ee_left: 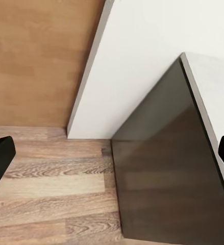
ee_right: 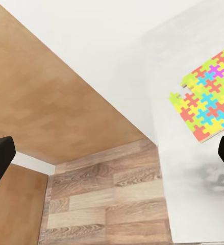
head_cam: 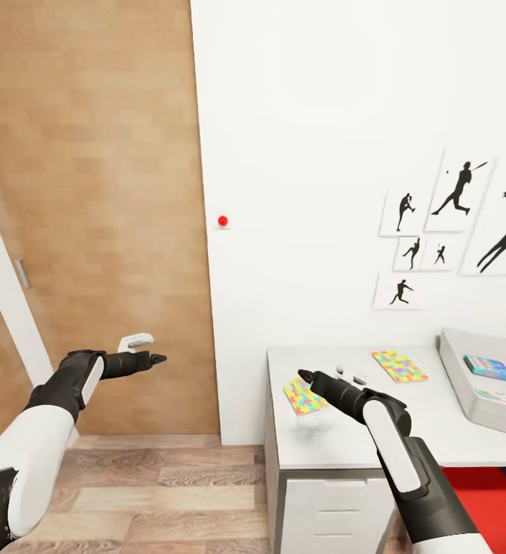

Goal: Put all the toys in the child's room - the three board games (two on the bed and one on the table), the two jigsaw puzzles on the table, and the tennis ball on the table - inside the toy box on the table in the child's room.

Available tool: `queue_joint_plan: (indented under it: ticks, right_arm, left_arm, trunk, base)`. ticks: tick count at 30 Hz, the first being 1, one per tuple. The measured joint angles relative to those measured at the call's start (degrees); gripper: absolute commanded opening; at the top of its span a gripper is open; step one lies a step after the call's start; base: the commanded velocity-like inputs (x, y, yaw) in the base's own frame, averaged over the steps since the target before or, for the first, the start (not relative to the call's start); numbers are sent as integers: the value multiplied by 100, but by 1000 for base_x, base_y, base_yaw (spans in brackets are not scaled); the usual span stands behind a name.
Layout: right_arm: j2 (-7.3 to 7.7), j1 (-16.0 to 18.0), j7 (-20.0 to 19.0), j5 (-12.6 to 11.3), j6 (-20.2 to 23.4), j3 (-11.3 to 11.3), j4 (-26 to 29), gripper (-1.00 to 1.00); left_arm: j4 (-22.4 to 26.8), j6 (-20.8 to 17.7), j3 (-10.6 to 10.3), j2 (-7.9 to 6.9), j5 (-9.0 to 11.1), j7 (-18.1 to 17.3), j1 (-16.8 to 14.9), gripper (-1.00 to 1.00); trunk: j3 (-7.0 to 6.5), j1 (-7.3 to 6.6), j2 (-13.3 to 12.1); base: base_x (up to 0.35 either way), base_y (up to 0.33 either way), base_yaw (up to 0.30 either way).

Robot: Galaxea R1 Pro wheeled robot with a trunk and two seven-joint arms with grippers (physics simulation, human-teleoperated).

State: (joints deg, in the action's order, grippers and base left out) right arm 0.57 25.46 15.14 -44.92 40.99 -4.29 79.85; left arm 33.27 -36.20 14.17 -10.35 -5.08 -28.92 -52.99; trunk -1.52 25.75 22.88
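You are reaching your right gripper point(head_cam: 308, 376) over the table point(head_cam: 337, 438), its fingers apart and holding nothing, well above the table's left edge, to the left of the nearer jigsaw puzzle point(head_cam: 304, 396). The other puzzle point(head_cam: 398, 365) is lying further along, and the toy box point(head_cam: 468, 400) is already holding a blue board game point(head_cam: 487, 367). Your left gripper point(head_cam: 154, 358) is hanging open over the floor point(head_cam: 161, 492). Next you will likely need to lower onto that mat's edge.

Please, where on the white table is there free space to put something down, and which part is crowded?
On the table, the bare patches are the front strip between the near jigsaw puzzle and the toy box, and the back corner by the wall. It is crowded around the two puzzles; the far puzzle lies beside the box.
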Motion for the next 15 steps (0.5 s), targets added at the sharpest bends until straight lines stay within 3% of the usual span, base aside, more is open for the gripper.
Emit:
queue_joint_plan:
  ticks: [15]
  right_arm:
    - [-8,0,1,33,1,-8,-2,100]
  left_arm:
    - [0,6,-1,-7,-1,-4,2,100]
  trunk:
    - [0,0,0]
  base:
    - [83,77,0]
